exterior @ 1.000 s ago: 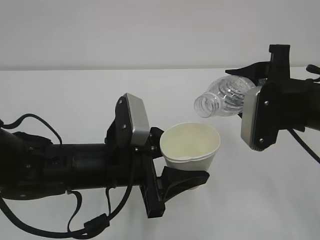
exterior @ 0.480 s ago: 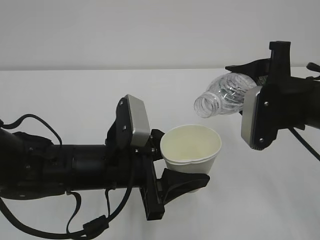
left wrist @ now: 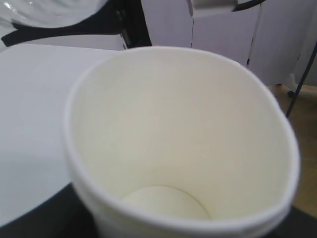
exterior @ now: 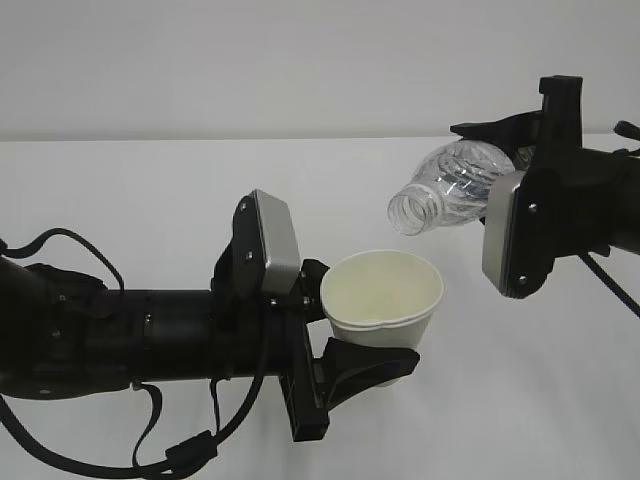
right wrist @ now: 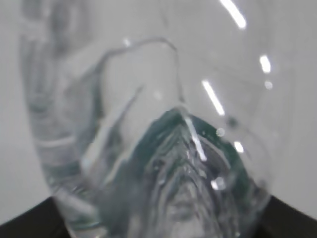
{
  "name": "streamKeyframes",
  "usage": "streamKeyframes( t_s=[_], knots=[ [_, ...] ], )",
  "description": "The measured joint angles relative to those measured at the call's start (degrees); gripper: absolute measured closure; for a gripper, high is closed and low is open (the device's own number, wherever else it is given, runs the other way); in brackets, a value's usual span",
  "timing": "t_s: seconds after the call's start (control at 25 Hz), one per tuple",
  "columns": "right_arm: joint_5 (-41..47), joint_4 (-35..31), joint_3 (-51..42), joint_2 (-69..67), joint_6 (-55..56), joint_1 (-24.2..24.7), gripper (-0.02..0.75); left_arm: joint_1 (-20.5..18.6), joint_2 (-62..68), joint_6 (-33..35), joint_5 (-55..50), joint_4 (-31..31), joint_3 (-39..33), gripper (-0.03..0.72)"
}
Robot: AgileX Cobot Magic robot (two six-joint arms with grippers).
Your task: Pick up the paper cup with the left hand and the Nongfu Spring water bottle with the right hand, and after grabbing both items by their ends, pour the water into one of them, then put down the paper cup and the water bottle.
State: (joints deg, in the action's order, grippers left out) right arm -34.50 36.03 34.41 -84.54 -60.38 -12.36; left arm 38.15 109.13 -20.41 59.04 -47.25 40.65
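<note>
The paper cup (exterior: pixel 385 300) is held upright above the table, with my left gripper (exterior: pixel 360 320) part open around its lower wall. Seen from the left wrist, the paper cup (left wrist: pixel 183 139) shows a pale cream inside, and I cannot tell whether water lies at its bottom. The Nongfu Spring water bottle (exterior: pixel 450 192) lies tilted, its open mouth pointing left and down, just above and right of the cup's rim. My right gripper (exterior: pixel 505 180) is shut on the bottle's base end. The bottle (right wrist: pixel 148 139) fills the right wrist view. No stream of water shows.
The white table (exterior: pixel 150 190) spreads under both arms, with a pale wall behind. Loose black cables (exterior: pixel 180 455) hang under the left arm near the front edge. The bottle (left wrist: pixel 44 12) shows at the top left of the left wrist view.
The right gripper has risen a little, lifting the bottle's base so it tilts more steeply. The bottle's mouth and the cup stay where they were.
</note>
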Motion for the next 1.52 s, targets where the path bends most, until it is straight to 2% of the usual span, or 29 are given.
streamKeyframes(
  t_s=[1.16,1.52],
  knots=[
    [-0.2,0.0,1.8,0.0,-4.2,0.0,0.292,0.0,0.0,0.0,0.0,-1.8,0.0,0.228],
    [-0.2,0.0,1.8,0.0,-4.4,0.0,0.292,0.0,0.0,0.0,-0.3,1.8,0.0,0.228]
  ],
)
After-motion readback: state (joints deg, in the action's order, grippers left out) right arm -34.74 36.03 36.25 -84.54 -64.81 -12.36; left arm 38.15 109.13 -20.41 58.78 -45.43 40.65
